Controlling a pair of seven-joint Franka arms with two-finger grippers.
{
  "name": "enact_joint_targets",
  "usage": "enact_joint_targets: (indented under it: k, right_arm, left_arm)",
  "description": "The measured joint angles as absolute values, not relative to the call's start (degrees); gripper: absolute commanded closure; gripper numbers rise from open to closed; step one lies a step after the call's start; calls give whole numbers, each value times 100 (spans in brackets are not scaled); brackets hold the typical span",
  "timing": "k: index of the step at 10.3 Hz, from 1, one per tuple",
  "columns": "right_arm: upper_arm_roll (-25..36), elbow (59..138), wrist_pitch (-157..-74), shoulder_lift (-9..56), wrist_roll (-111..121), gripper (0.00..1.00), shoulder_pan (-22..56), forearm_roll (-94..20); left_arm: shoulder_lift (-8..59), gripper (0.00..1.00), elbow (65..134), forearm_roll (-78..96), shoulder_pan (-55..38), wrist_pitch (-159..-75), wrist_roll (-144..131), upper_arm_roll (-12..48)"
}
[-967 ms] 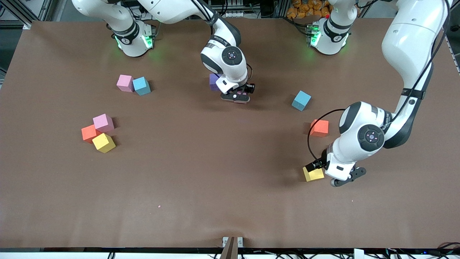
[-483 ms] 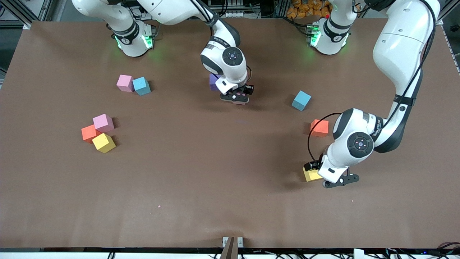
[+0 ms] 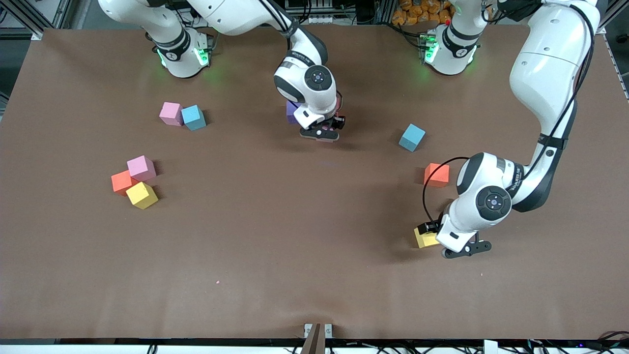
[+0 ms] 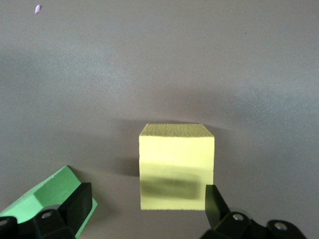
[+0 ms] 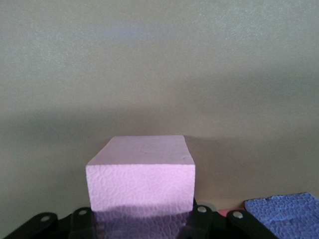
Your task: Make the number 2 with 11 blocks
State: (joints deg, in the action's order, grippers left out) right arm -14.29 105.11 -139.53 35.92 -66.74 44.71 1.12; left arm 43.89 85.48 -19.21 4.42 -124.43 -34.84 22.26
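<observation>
Since the earlier frames the left arm has come down a little over the yellow block (image 3: 425,239) near the left arm's end of the table, nearer the front camera than the orange block (image 3: 437,174); the right arm has barely shifted. The left gripper (image 4: 147,211) hangs just above that yellow block (image 4: 176,167) with its jaws spread wide, one on each side and neither touching, and a green block (image 4: 50,191) lies just beside one jaw. The right gripper (image 3: 322,132) sits low over the middle of the table with its jaws clenched on a pink block (image 5: 141,177), a purple block (image 5: 284,211) close beside it. No figure 2 is laid out yet: another pink block (image 3: 171,113) touches a light-blue block (image 3: 193,117), and a pink (image 3: 141,168), orange (image 3: 121,182) and yellow (image 3: 142,195) trio clusters toward the right arm's end. To do the pick well, the left gripper should likely centre the cube between its jaws, square to two flat faces, keep clear of the green block, and descend fully before closing.
</observation>
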Motion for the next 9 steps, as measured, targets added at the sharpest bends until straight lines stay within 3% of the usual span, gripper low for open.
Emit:
enact_joint_targets:
  k: [7, 8, 9]
  right_arm:
    - [-1555, 10513, -13871, 3592, -6723, 59, 4475, 120]
    - [-1563, 10516, -13868, 3592, -6744, 53, 4475, 120]
    - [-1566, 10519, -13868, 3592, -6773, 34, 4475, 120]
  left_arm:
    - [4690, 0, 8317, -1921, 317, -12734, -3484, 2227]
    - [4714, 5, 8317, -1921, 314, -12755, -3484, 2227]
    - [4741, 12, 8316, -1921, 315, -12793, -3484, 2225]
